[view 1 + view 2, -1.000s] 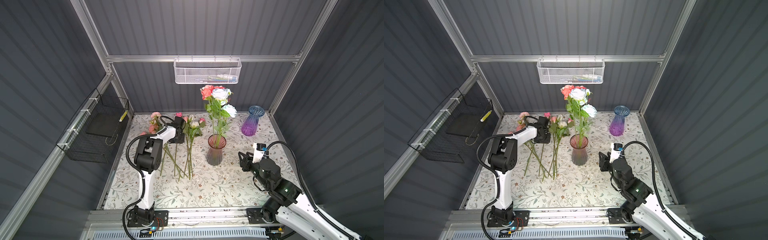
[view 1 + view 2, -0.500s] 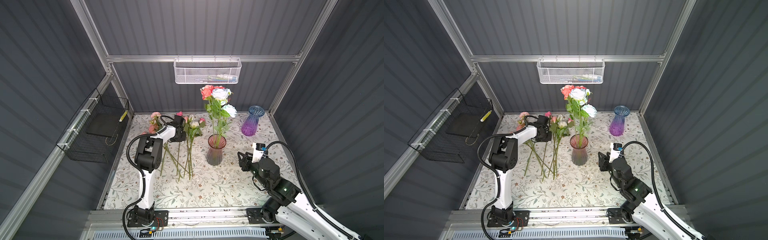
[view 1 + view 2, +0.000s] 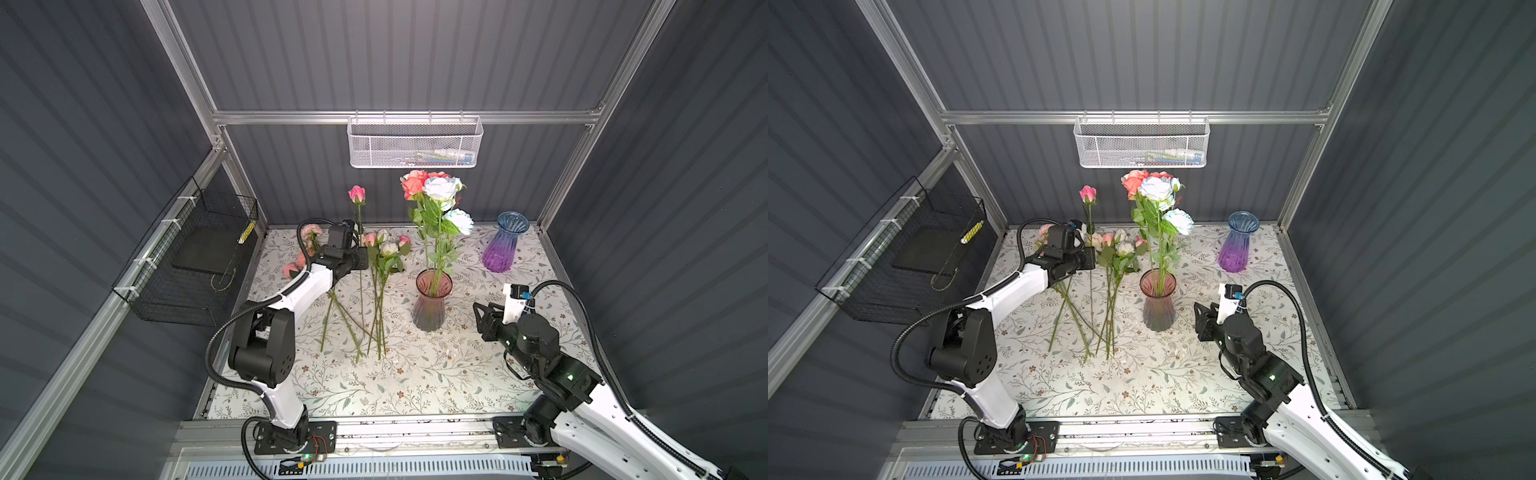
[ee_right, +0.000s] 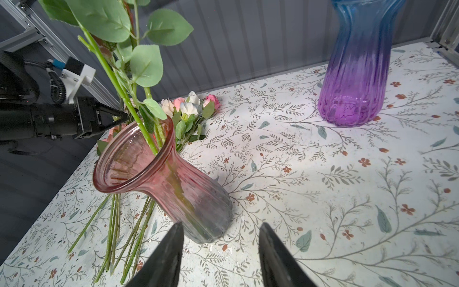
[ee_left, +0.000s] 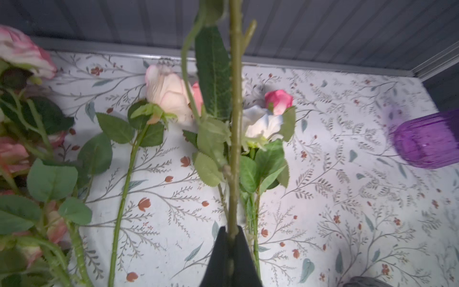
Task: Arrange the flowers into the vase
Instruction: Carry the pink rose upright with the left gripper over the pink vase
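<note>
My left gripper [image 3: 360, 261] [image 5: 232, 229] is shut on the green stem [image 5: 235, 124] of a pink rose [image 3: 357, 194] [image 3: 1087, 193]. That rose stands upright above the loose flowers [image 3: 384, 249] [image 3: 1115, 247], which lie on the table left of the vase. The pink glass vase [image 3: 432, 307] [image 3: 1158, 305] [image 4: 171, 179] stands mid-table and holds coral, white and pale blue blooms [image 3: 436, 189]. My right gripper [image 3: 478, 318] [image 3: 1199, 320] [image 4: 219, 231] is open and empty, held well above the table to the vase's right.
A blue-to-purple vase [image 3: 503, 249] [image 3: 1237, 245] [image 4: 355, 74] stands empty at the back right. On the back wall hangs a white mesh basket [image 3: 415, 141], over the blooms. A black wire basket [image 3: 195, 266] hangs on the left wall.
My left gripper has shut on the pink rose's stem and lifted it, so the bloom now stands well above the lying flowers. The right arm has barely moved.
</note>
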{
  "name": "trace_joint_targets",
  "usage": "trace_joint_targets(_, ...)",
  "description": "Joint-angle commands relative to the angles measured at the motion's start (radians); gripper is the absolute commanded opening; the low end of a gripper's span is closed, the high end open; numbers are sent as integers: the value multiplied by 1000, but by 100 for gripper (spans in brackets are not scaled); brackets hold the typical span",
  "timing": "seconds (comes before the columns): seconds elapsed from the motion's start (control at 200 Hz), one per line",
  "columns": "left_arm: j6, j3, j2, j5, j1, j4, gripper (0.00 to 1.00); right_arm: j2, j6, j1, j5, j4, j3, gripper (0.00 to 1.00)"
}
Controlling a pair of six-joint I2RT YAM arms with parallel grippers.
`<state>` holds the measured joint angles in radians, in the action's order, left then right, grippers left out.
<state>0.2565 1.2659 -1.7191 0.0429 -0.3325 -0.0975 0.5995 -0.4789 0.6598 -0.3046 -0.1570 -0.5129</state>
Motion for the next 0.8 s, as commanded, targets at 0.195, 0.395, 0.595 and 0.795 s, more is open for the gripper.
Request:
trace_joint_targets(0.195, 16, -148, 215, 85, 4, 360, 0, -12, -5, -2, 24, -26, -66, 51)
trace_joint_targets(0.395, 52, -201, 379, 80, 4, 403, 0, -28, 0, -3, 11, -50, -89, 52)
trace_joint_targets(0.595, 111, -223, 493, 127, 0, 436, 0, -36, -8, -3, -18, -44, -84, 54)
trace_joint_targets(0.795, 64, -197, 571, 109, -107, 455, 0, 26, -30, -3, 37, -36, -82, 60)
